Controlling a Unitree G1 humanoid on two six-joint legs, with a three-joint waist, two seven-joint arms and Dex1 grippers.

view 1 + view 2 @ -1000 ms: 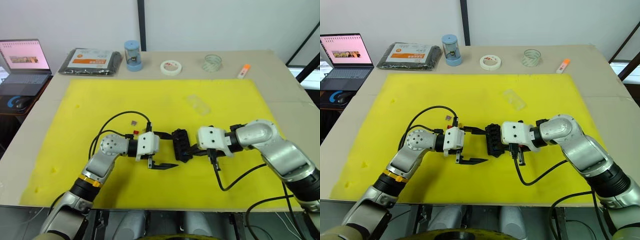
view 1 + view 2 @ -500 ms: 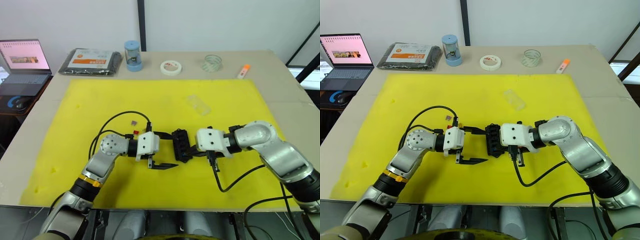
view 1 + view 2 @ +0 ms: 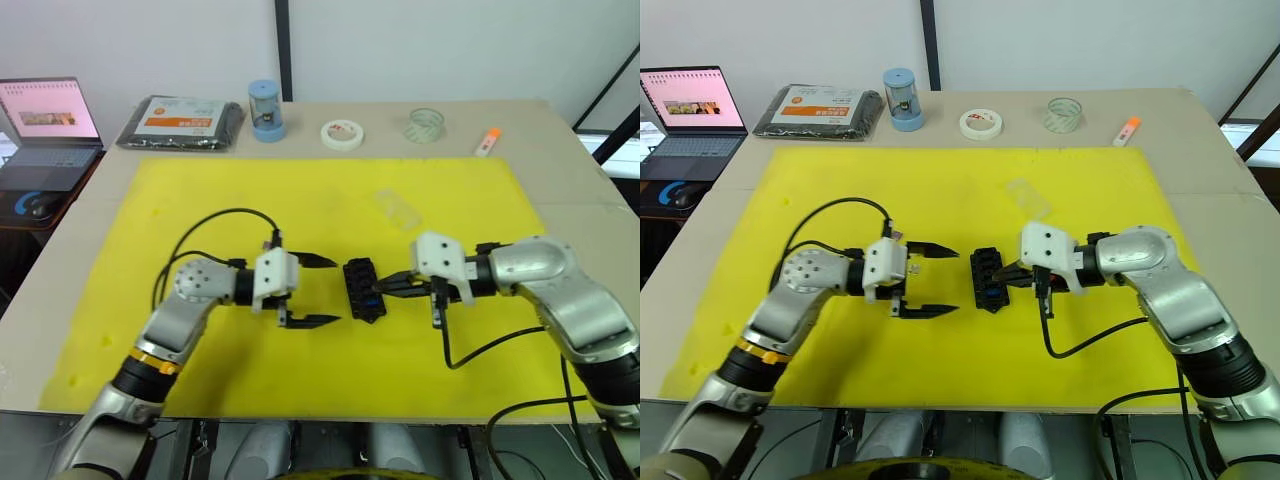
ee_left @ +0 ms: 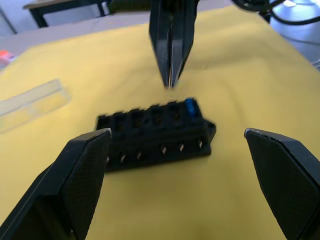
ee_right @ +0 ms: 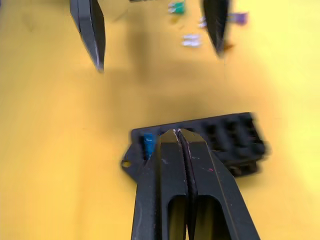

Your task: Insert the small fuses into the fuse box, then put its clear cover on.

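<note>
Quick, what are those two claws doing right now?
Left gripper: open, holding nothing.
Right gripper: closed, empty, by the fuse box.

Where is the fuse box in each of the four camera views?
Left eye: fuse box, centre, between both arms.
Right eye: centre.
Left wrist: mid-frame.
Right wrist: behind the shut jaws.
Shared landmark: blue fuse in its end slot.

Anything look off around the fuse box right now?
Nothing stands out. The fuse box lies flat on the mat with one blue fuse seated at its end; the clear cover lies apart, undamaged.
</note>
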